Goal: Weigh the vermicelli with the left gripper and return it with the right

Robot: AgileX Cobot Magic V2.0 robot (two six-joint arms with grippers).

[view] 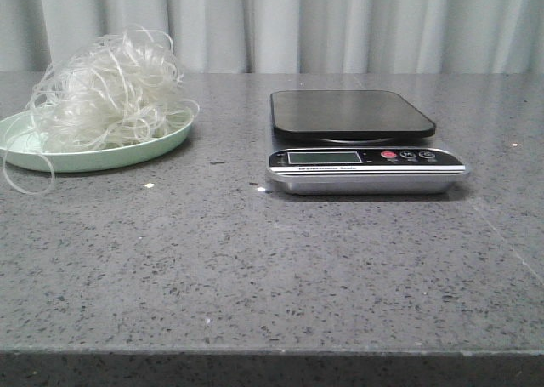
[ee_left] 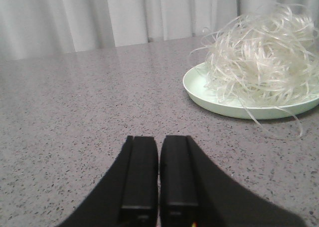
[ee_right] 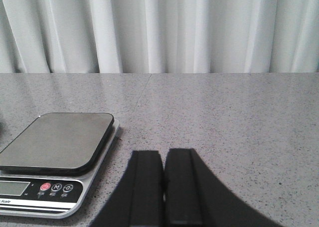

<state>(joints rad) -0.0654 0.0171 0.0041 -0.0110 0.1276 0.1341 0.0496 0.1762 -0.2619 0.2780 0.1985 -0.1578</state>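
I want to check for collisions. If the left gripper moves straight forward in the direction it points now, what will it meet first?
Probably nothing soon. The left gripper, shut, points over bare table toward the curtain. The plate with the vermicelli lies off to one side of that line, though depth is unclear.

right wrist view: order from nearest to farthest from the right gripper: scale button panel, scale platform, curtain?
1. Scale button panel: at the scale's front edge, beside the right gripper, whose jaws are shut.
2. Scale platform: dark plate just behind the panel, bare.
3. Curtain: past the table's far edge, clearly farthest.
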